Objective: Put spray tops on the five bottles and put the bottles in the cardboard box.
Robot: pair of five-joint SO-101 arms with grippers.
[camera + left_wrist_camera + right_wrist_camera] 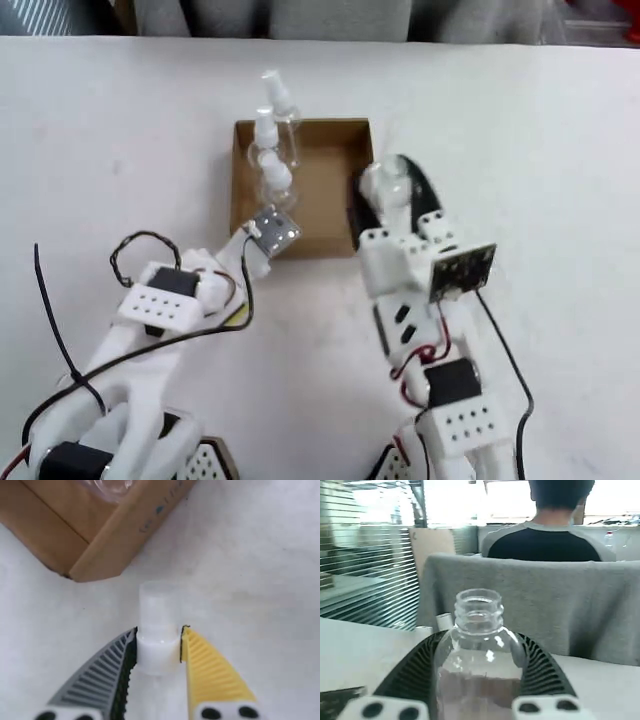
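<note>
I had a spray top (159,605) clamped in my left pincer (158,632) and an uncapped bottle (479,615) gripped in my right pincer (479,640) at the box's (340,125) three o'clock, so capping, I judged, next needed top aligned over neck.

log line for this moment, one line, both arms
left gripper: shut on spray top | right gripper: shut on uncapped bottle | cardboard box: capped bottles inside

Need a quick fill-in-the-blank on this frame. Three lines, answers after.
1. In the left gripper, the spray top sits between a grey finger and a ____ one.
2. The bottle in the right gripper has ____ top on its neck.
3. The bottles in the cardboard box already wear spray ____.
Missing words: yellow; no; tops.
</note>
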